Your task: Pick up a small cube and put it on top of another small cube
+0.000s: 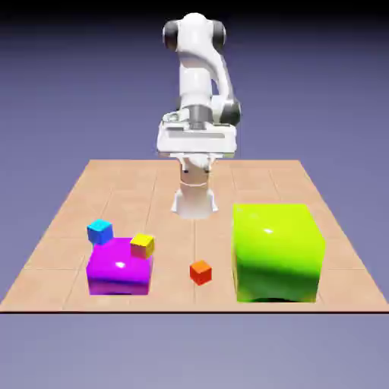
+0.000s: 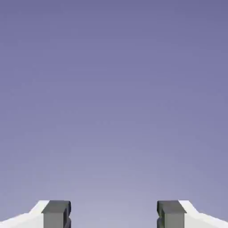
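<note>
- Picking up: still to do. The claw (image 2: 114, 214) is wide apart with nothing between its tips; the hand view shows only blue-violet backdrop past them.
- The small orange-red cube (image 1: 200, 273), the one to lift, sits on the tabletop (image 1: 172, 284) well below the claw and out in front of it, only slightly toward the exterior view's right. It is apart from everything else.
- The small blue cube (image 1: 99, 232), which should end up underneath, is also below and ahead of the claw, but off toward the exterior view's left. Its top has nothing on it, so the stacking is undone too.
- From this angle I can't be sure whether the blue cube stands behind the purple block (image 1: 120, 267) or touches it. The yellow cube (image 1: 142, 246) overlaps that block in the same unclear way.
- The big green block (image 1: 276, 254) is below and ahead of the claw, toward the exterior view's right, and plays no part in the stack.
- Left to do, as I judge it: tip the claw down, lower it around the orange-red cube, close, lift, carry it across, set it on the blue one and let go.
</note>
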`<state>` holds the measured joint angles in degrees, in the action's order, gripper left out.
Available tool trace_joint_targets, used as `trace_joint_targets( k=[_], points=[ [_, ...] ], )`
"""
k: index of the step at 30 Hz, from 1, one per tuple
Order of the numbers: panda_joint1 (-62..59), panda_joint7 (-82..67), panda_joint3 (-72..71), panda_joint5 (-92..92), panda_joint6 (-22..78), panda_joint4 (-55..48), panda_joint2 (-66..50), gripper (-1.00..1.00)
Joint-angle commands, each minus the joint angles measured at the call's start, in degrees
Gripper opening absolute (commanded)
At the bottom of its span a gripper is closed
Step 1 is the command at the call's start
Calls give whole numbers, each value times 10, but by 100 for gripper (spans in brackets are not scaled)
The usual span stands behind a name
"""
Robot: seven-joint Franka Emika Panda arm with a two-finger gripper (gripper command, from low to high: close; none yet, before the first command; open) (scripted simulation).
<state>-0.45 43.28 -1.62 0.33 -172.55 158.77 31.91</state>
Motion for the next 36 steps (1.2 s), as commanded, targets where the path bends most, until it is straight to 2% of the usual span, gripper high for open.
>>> trace_joint_targets(
  k=[1,31,36],
  points=[
    [-21,23,-19,-14,13,-7,-21,0],
    [-640,709,-585,-442,396,-205,-644,0],
    [-734,823,-660,-531,438,-195,-747,0]
  ],
)
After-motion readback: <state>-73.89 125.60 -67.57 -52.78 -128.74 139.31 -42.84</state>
